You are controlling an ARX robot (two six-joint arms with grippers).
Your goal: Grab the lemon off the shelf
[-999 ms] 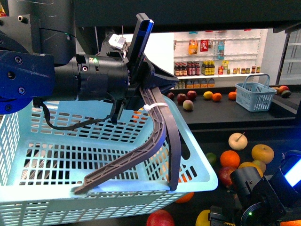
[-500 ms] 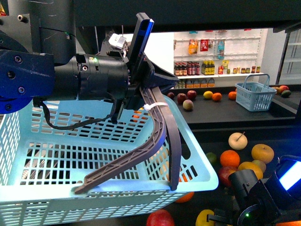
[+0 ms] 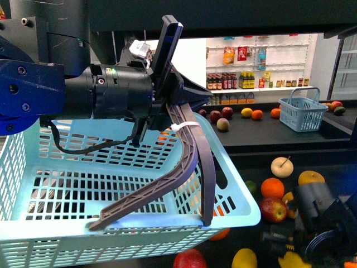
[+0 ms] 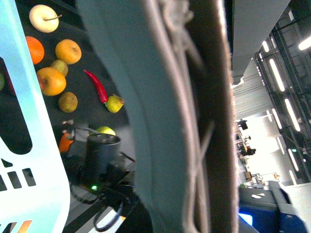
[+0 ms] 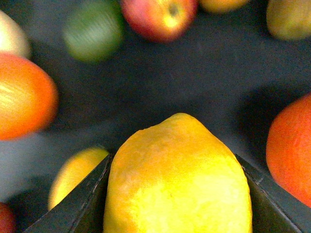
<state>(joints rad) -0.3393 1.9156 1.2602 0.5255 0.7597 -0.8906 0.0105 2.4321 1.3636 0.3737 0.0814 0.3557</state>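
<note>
My right gripper (image 5: 179, 204) is shut on the lemon (image 5: 177, 165), a bright yellow oval that fills the space between both dark fingers (image 5: 87, 199). It hangs over the shelf's dark tray (image 5: 160, 92). In the front view this gripper (image 3: 291, 252) is at the bottom right, with a bit of the lemon's yellow (image 3: 294, 261) showing under it. My left gripper (image 3: 173, 114) is shut on the brown basket handle (image 3: 189, 162) and holds the light blue basket (image 3: 240, 207) up at the left. The handle (image 4: 214, 97) fills the left wrist view.
Oranges (image 3: 273, 187), apples (image 3: 274, 209) and another yellow fruit (image 3: 244, 259) lie on the lower tray. A red chilli (image 4: 97, 86) lies among them. A small blue basket (image 3: 303, 113) and more fruit sit on the upper tray (image 3: 256, 137). White wall shelves of bottles (image 3: 256, 61) are behind.
My right arm has shifted and turned over the lower tray, uncovering a red apple, and the lemon's yellow now shows under the gripper. The left arm and basket have not moved.
</note>
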